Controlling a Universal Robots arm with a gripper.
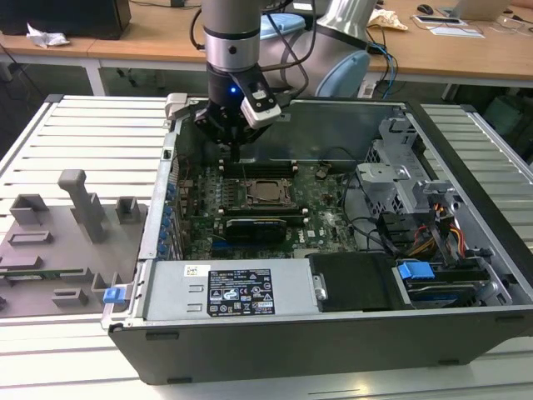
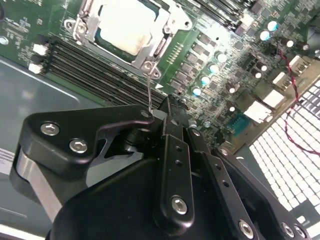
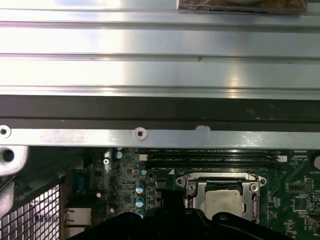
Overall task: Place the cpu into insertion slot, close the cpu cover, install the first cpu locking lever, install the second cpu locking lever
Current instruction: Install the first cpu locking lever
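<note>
The cpu (image 1: 268,192) lies in the insertion slot on the green board; in both wrist views its silvery top (image 2: 125,27) (image 3: 222,202) shows through a square window. The cpu cover (image 2: 162,42) lies flat around it. A thin wire locking lever (image 2: 149,87) rises from the socket's corner up to the tips of my gripper (image 2: 167,107). The gripper's fingers are shut together, and I cannot tell whether the wire is pinched between them. In the exterior view the gripper (image 1: 238,154) hangs just behind the socket, towards that view's left.
Long black memory slots (image 2: 90,65) run beside the socket. The case's back wall (image 3: 150,135) stands close behind the gripper. A black card (image 1: 254,227), the power supply (image 1: 241,292) and a drive cage (image 1: 400,179) surround the board. Grey fixtures (image 1: 67,242) stand outside the case.
</note>
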